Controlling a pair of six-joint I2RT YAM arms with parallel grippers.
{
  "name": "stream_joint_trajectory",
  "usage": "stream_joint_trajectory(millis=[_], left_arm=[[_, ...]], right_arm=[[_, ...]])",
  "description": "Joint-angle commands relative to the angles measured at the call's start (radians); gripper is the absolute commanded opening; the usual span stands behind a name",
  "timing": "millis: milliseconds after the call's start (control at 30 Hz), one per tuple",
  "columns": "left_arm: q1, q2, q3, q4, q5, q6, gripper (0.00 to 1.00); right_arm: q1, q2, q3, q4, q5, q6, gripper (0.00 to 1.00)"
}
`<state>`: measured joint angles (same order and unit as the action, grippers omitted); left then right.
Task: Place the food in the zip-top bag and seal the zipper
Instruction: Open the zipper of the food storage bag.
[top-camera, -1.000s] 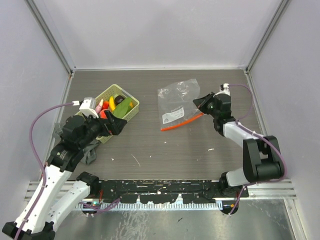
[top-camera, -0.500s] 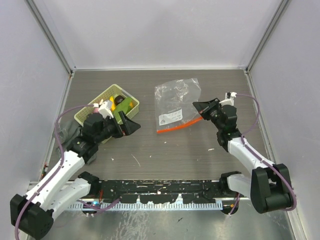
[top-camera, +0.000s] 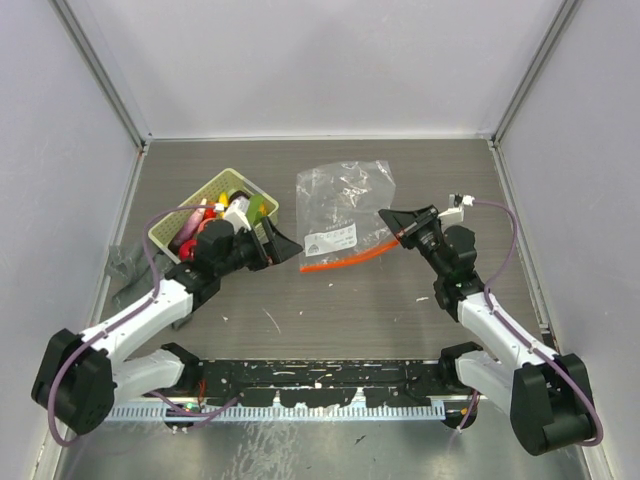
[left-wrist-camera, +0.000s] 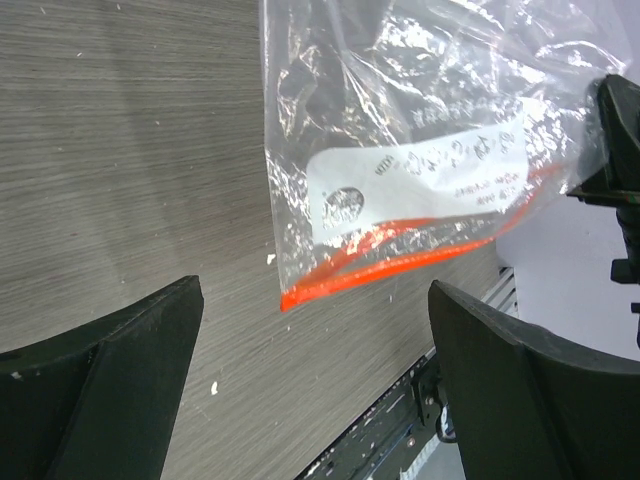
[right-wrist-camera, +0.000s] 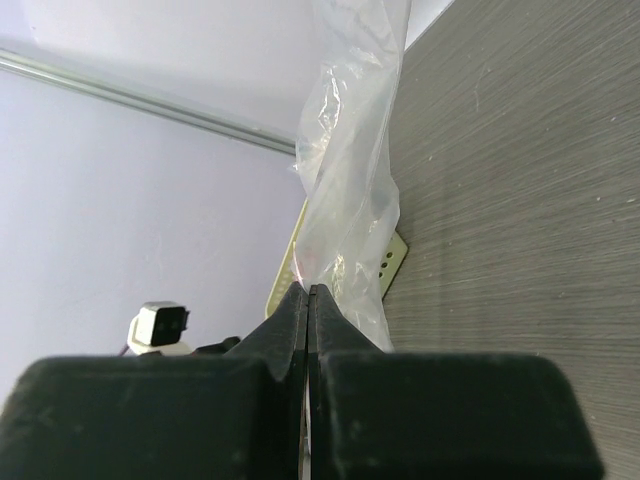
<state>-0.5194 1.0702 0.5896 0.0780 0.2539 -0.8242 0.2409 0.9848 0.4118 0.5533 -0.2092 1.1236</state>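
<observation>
The clear zip-top bag (top-camera: 343, 205) is held up over mid-table with its white label up. Its red-orange zipper (top-camera: 345, 260) runs along the near edge. My right gripper (top-camera: 390, 222) is shut on the bag's right corner at the zipper's end; in the right wrist view the plastic (right-wrist-camera: 350, 170) rises from the closed tips (right-wrist-camera: 309, 290). My left gripper (top-camera: 283, 245) stands open just left of the bag, with nothing between its fingers (left-wrist-camera: 120, 360). The zipper's left end (left-wrist-camera: 330, 280) lies ahead of it. The food (top-camera: 240, 208) sits in the yellow-green basket (top-camera: 205, 195).
A grey cloth (top-camera: 125, 265) lies at the left wall beside the basket. A black rail (top-camera: 320, 378) runs along the near edge between the arm bases. Grey walls enclose the table on three sides.
My left arm has swung right, from beside the basket to the bag's left corner. My right gripper has pulled the bag left and a little nearer, staying shut on it.
</observation>
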Motion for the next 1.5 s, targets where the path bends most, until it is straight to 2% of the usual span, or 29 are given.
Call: stream_joint_trajectory(millis=[0,300,533,667,1000,1133,1300,1467], left_arm=[[-0.021,0.065,0.002,0.193,0.013,-0.053,0.95],[-0.045,0.173,-0.001,0.312,0.068,-0.101,0.88],[-0.059,0.234,-0.024,0.411,0.102,-0.148,0.71],[-0.059,0.21,-0.036,0.43,0.098,-0.152,0.59],[-0.059,0.077,-0.024,0.3,0.055,-0.067,0.14],[-0.058,0.041,-0.003,0.226,0.038,-0.037,0.0],[-0.059,-0.003,0.019,0.153,0.012,-0.006,0.0],[-0.058,-0.027,0.067,0.033,-0.015,0.046,0.0]], right_arm=[[0.017,-0.044,-0.012,0.093,-0.011,0.058,0.01],[0.036,-0.082,-0.043,0.11,0.007,0.083,0.01],[0.039,-0.081,-0.055,0.128,0.006,0.088,0.01],[0.04,-0.08,-0.062,0.11,0.006,0.068,0.01],[0.041,-0.081,-0.081,-0.015,-0.008,-0.046,0.04],[0.04,-0.083,-0.064,-0.07,-0.016,-0.106,0.09],[0.041,-0.084,-0.014,-0.178,-0.023,-0.233,0.19],[0.044,-0.071,0.038,-0.254,-0.077,-0.395,0.38]])
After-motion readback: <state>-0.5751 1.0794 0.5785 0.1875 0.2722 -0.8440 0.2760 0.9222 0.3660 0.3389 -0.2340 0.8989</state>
